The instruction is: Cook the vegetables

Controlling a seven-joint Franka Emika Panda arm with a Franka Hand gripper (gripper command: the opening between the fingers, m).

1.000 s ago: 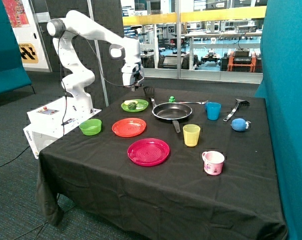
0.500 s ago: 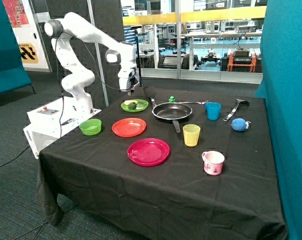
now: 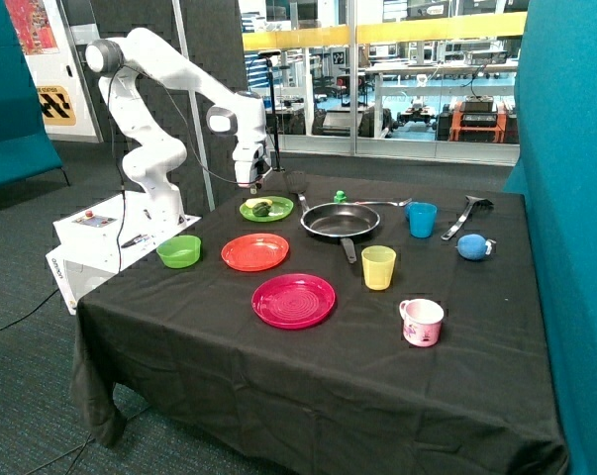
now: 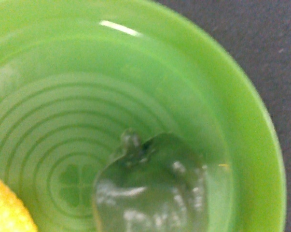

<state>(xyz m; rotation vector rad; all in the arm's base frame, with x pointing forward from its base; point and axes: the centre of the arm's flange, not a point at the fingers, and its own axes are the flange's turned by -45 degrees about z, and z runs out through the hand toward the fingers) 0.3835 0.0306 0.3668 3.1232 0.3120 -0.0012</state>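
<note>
Jaws' state unclear, above green plate (image 3: 275,211) with dark green piece (image 4: 152,193), yellow piece (image 4: 5,210).

The gripper (image 3: 253,184) hung just above the green plate (image 3: 278,210), with open air between them. Beside the plate, the black spatula (image 3: 296,184) and the frying pan (image 3: 340,222) stood close. Toward the orange plate (image 3: 254,252), the black tablecloth (image 3: 179,307) lay open.
</note>
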